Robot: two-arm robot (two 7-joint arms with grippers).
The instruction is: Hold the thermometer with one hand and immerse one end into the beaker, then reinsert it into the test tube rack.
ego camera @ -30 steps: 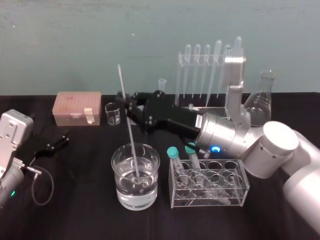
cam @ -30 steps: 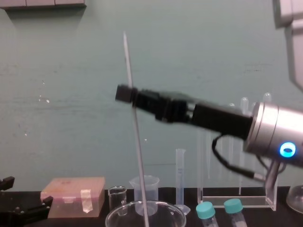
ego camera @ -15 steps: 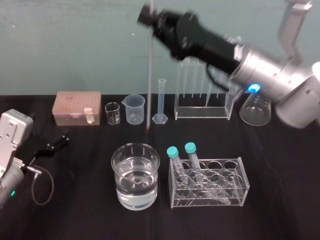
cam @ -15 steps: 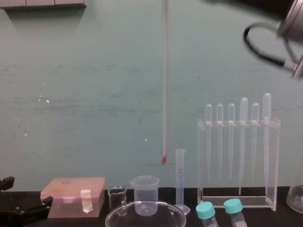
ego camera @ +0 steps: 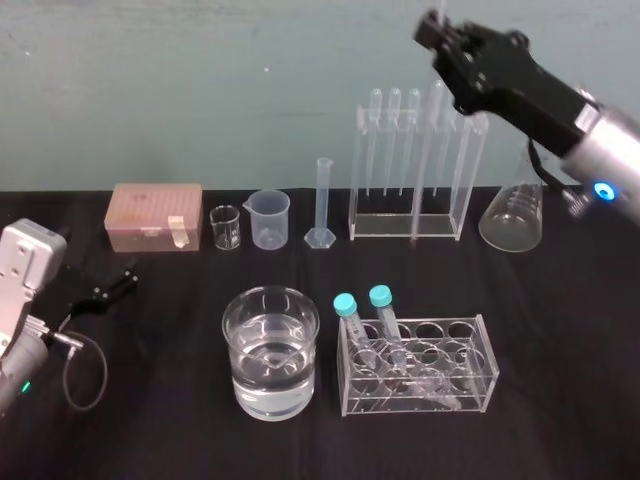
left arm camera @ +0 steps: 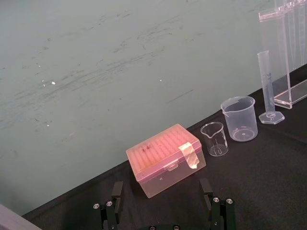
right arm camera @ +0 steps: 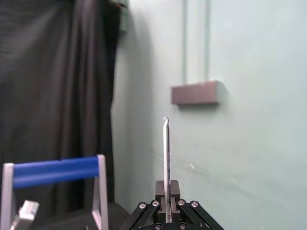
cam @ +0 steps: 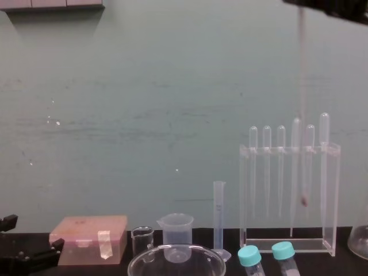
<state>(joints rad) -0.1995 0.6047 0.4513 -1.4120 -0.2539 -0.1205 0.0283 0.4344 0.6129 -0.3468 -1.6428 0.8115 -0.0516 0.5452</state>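
Pink box [ego camera: 155, 214], grad cyl [ego camera: 322, 203], flask [ego camera: 511, 220]

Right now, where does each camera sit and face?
Head view: high, looking down at the table; right gripper above the test tube rack, left gripper parked left.
Chest view: low, facing the wall; left gripper lower left, thermometer at the rack.
Left wrist view: low, facing the pink box; open fingers.
Right wrist view: raised, facing the wall; fingers clamp thermometer.
Head and chest share the rack.
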